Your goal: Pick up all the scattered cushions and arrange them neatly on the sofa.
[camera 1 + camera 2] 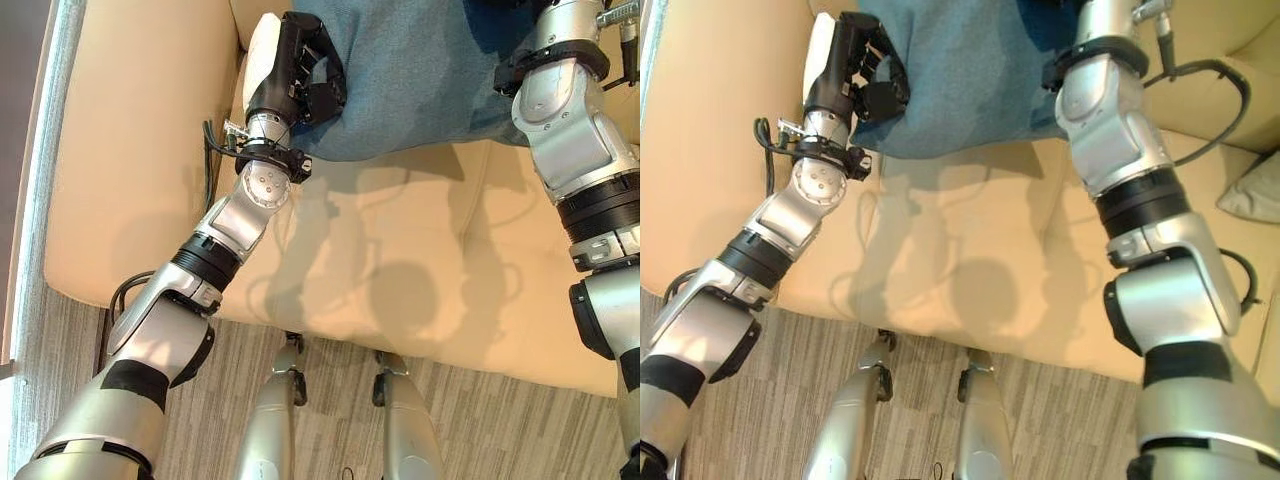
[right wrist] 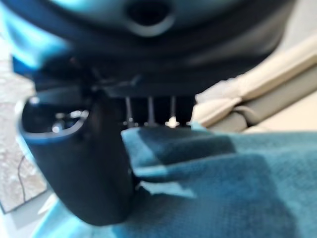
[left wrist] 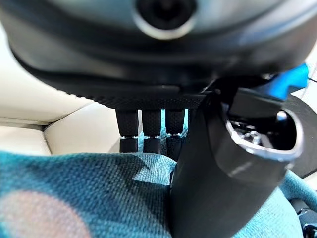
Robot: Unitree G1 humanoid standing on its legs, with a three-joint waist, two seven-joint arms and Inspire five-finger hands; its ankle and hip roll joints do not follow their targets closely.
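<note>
A teal-blue cushion [image 1: 410, 80] is held up above the beige sofa seat [image 1: 390, 260]. My left hand [image 1: 305, 70] is at the cushion's left edge, its fingers curled over the fabric. In the left wrist view the cushion [image 3: 99, 193] sits between the thumb [image 3: 218, 183] and the fingers [image 3: 148, 131]. My right arm reaches to the cushion's right side. In the right wrist view my right hand [image 2: 84, 163] pinches the cushion [image 2: 213, 188], thumb on the near face and fingers [image 2: 148, 111] behind it.
The sofa's broad beige armrest [image 1: 130, 150] runs along the left. A pale grey cushion [image 1: 1252, 190] shows at the right edge on the seat. Striped grey carpet [image 1: 480, 410] lies in front of the sofa.
</note>
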